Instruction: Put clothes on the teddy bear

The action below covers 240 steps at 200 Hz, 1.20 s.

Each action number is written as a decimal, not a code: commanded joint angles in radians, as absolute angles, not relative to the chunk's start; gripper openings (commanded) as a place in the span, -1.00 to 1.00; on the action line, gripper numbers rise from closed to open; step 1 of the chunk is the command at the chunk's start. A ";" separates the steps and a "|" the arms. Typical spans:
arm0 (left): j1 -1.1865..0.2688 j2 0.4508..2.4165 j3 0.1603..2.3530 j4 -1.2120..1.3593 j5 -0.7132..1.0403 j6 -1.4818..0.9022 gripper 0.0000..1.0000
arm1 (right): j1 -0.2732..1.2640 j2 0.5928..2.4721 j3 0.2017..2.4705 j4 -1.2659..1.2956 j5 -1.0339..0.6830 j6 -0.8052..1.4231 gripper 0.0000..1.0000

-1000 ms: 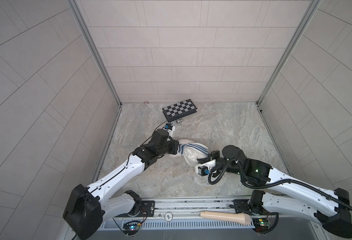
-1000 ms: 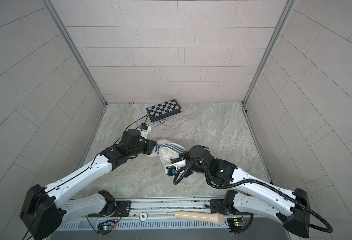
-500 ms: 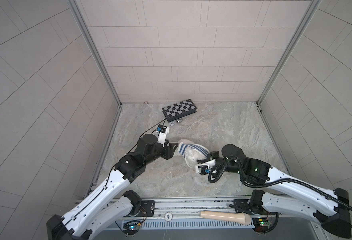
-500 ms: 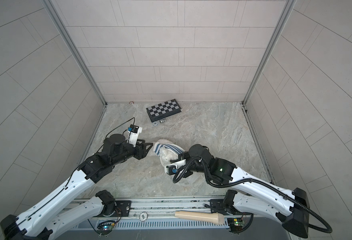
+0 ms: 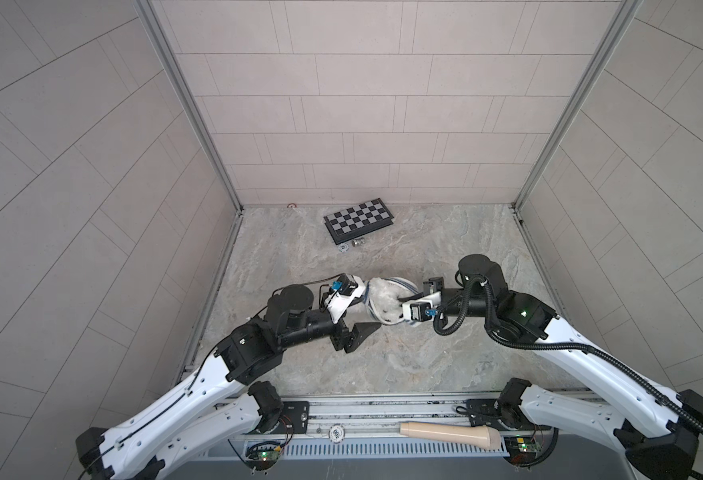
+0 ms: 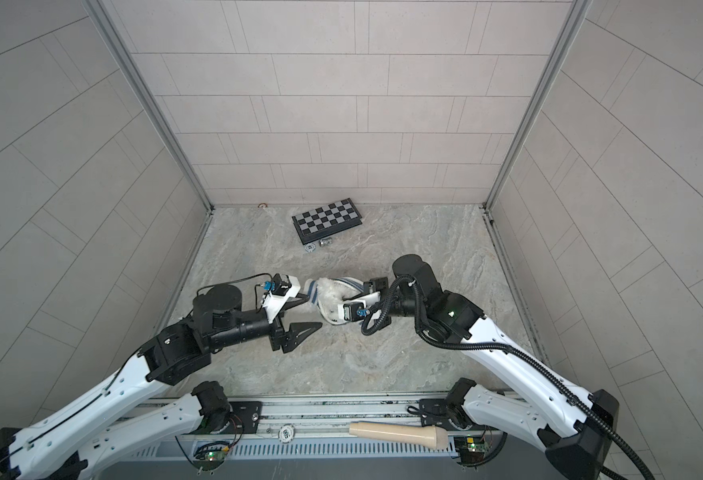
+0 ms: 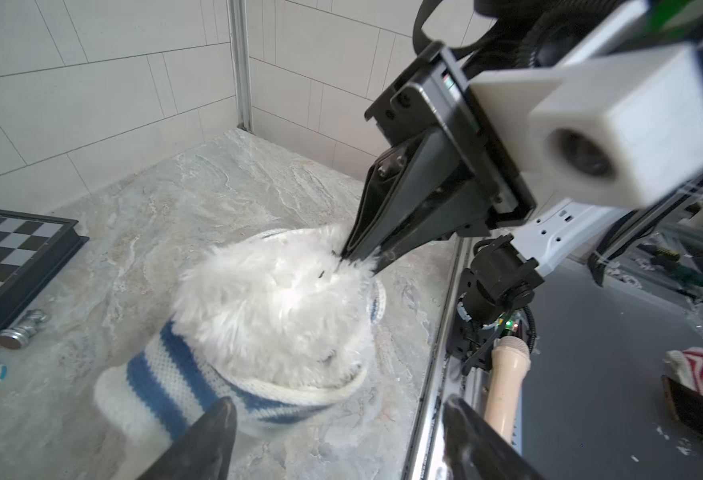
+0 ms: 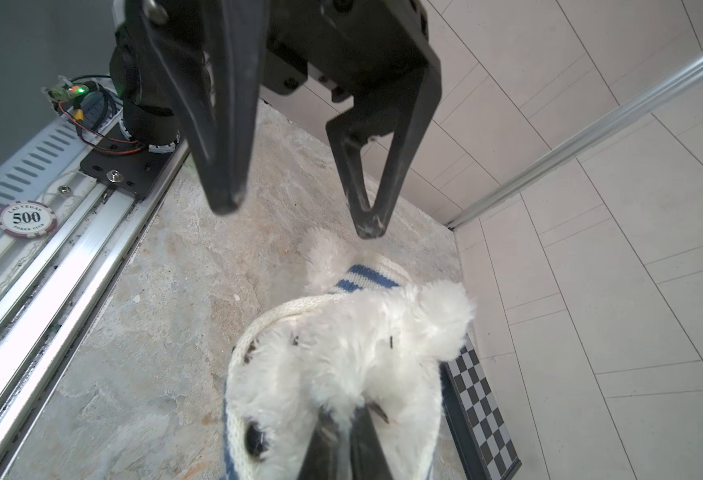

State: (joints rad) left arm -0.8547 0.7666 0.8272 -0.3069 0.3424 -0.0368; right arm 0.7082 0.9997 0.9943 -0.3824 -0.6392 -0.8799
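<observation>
The teddy bear (image 5: pixel 384 300) (image 6: pixel 329 297) lies mid-table, white and fluffy, its lower body inside a blue-and-white striped shirt (image 7: pixel 162 374) (image 8: pixel 365 277). My right gripper (image 8: pixel 347 415) (image 5: pixel 399 300) is shut on the bear's fur near its head, which the left wrist view also shows, with the right gripper (image 7: pixel 341 258) pinching the fluff. My left gripper (image 7: pixel 337 409) (image 5: pixel 365 316) (image 6: pixel 310 311) stands open just left of the shirt, with nothing between its fingers. In the right wrist view the left gripper (image 8: pixel 295 220) hovers beyond the bear, one tip close to a fluffy limb.
A folded chessboard (image 5: pixel 358 218) lies at the back, with a metal chess piece (image 5: pixel 358 242) and a poker chip (image 5: pixel 343 248) in front of it. A beige handle (image 5: pixel 449 432) and another chip (image 8: pixel 26 219) rest on the front rail.
My left gripper opened, let go of the shirt and drew back toward the front left. The right gripper stayed shut on the bear.
</observation>
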 commanded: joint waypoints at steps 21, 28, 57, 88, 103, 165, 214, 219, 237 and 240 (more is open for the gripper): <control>-0.857 0.852 0.887 -0.216 0.267 0.053 0.53 | 0.700 1.031 1.001 -0.398 -0.761 -0.932 -1.00; -0.858 0.874 0.895 -0.218 0.268 0.057 0.50 | 0.700 1.033 0.996 -0.388 -0.765 -0.930 -1.00; -0.872 0.936 0.908 -0.216 0.246 0.074 0.47 | 0.699 1.044 0.996 -0.380 -0.764 -0.935 -1.00; -0.871 0.974 0.896 -0.190 0.255 0.079 0.48 | 0.695 1.045 0.994 -0.363 -0.768 -0.936 -1.00; -0.872 0.988 0.885 -0.174 0.267 0.073 0.48 | 0.695 1.047 0.988 -0.343 -0.769 -0.926 -1.00; -0.872 0.998 0.850 -0.110 0.237 0.009 -0.55 | 0.693 1.021 0.926 -0.217 -0.741 -0.851 -1.00; -0.857 0.983 0.822 -0.068 0.125 -0.096 -1.00 | 0.695 0.946 0.792 -0.040 -0.672 -0.727 -1.00; -0.855 0.982 0.820 -0.068 0.111 -0.110 -1.00 | 0.695 0.935 0.775 -0.022 -0.664 -0.710 -1.00; -0.835 0.973 0.820 -0.068 0.082 -0.153 -1.00 | 0.695 0.896 0.707 0.048 -0.621 -0.641 -0.81; -0.829 0.970 0.819 -0.064 0.079 -0.162 -1.00 | 0.695 0.890 0.696 0.060 -0.614 -0.630 -0.77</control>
